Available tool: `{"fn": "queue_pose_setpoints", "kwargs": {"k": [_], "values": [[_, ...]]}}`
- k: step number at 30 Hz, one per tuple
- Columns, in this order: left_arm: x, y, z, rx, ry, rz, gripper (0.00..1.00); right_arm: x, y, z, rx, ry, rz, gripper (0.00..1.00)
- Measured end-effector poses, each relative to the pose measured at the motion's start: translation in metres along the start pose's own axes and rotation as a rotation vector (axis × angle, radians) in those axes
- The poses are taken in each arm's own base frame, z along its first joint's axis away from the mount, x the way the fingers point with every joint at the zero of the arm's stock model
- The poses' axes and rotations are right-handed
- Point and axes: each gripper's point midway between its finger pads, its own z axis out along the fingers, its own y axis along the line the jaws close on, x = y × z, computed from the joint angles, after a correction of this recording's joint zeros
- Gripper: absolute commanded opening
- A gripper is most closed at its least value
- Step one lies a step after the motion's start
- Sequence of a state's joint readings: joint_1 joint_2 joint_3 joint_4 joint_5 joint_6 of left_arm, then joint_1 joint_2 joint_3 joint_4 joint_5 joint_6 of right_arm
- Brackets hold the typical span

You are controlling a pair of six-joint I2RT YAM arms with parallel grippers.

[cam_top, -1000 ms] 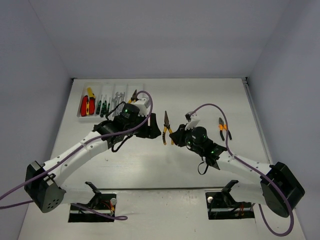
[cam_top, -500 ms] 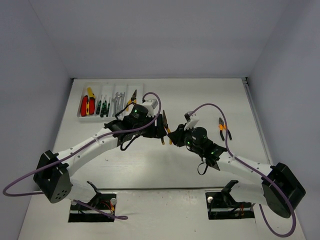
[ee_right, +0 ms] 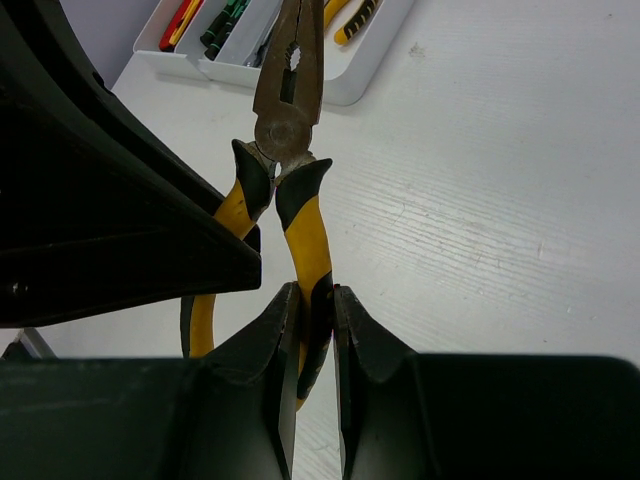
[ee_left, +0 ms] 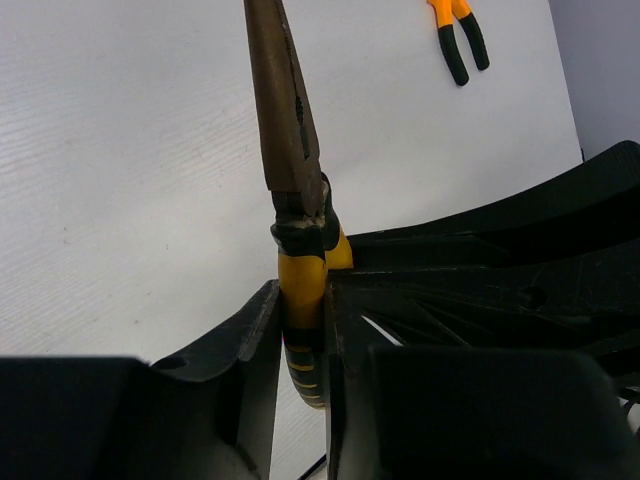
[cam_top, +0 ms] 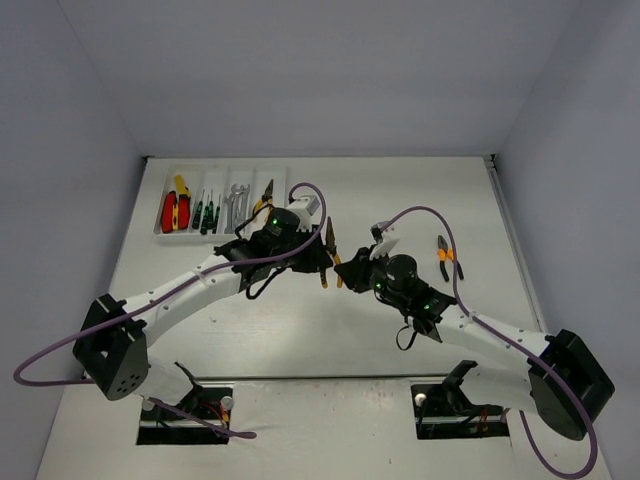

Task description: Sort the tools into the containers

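Yellow-and-black-handled long-nose pliers (cam_top: pixel 329 248) are held above the table's middle by both grippers. My left gripper (cam_top: pixel 316 262) is shut on one handle, seen in the left wrist view (ee_left: pixel 300 330) with the pliers' nose (ee_left: pixel 285 120) pointing away. My right gripper (cam_top: pixel 346 272) is shut on the other handle (ee_right: pixel 318 300); the left gripper's black body (ee_right: pixel 100 200) fills the left of the right wrist view. The white tray (cam_top: pixel 222 232) at the back left holds red and yellow knives (cam_top: pixel 176 208), green screwdrivers (cam_top: pixel 203 212), wrenches (cam_top: pixel 236 200) and pliers (cam_top: pixel 266 192).
Orange-handled pliers (cam_top: pixel 445 255) lie on the table to the right of the right arm and also show in the left wrist view (ee_left: pixel 457 35). The tray's near corner (ee_right: pixel 370 60) is at the top of the right wrist view. Purple cables loop over both arms.
My left arm has swung right from beside the tray to the pliers and shut on a handle. My right gripper has kept hold of them, nearly still.
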State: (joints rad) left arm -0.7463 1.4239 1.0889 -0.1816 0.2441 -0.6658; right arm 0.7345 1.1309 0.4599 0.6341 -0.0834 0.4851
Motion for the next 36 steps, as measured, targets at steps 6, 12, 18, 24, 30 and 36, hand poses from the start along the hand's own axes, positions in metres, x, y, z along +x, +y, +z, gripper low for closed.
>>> {"fn": "queue_pose_setpoints", "kwargs": {"k": [6,12,18,24,30,36], "values": [[0.000,0.000,0.002,0.009,-0.008,-0.005,0.00,0.000,-0.001,0.000,0.007,-0.002,0.001,0.34],[0.006,0.012,0.005,-0.026,-0.006,0.016,0.00,-0.001,-0.004,0.000,0.017,-0.005,-0.002,0.70],[0.005,0.031,0.005,-0.062,-0.004,0.049,0.00,-0.004,-0.004,-0.003,0.030,-0.012,-0.016,0.75],[-0.021,0.087,0.005,-0.172,-0.006,0.032,0.00,-0.019,-0.023,-0.020,0.152,-0.037,-0.073,0.75],[-0.064,0.144,-0.008,-0.298,0.006,0.010,0.00,-0.039,-0.041,-0.048,0.273,-0.095,-0.122,0.75],[-0.102,0.171,-0.022,-0.350,0.025,0.028,0.00,-0.045,-0.055,-0.067,0.347,-0.108,-0.143,0.76]]}}
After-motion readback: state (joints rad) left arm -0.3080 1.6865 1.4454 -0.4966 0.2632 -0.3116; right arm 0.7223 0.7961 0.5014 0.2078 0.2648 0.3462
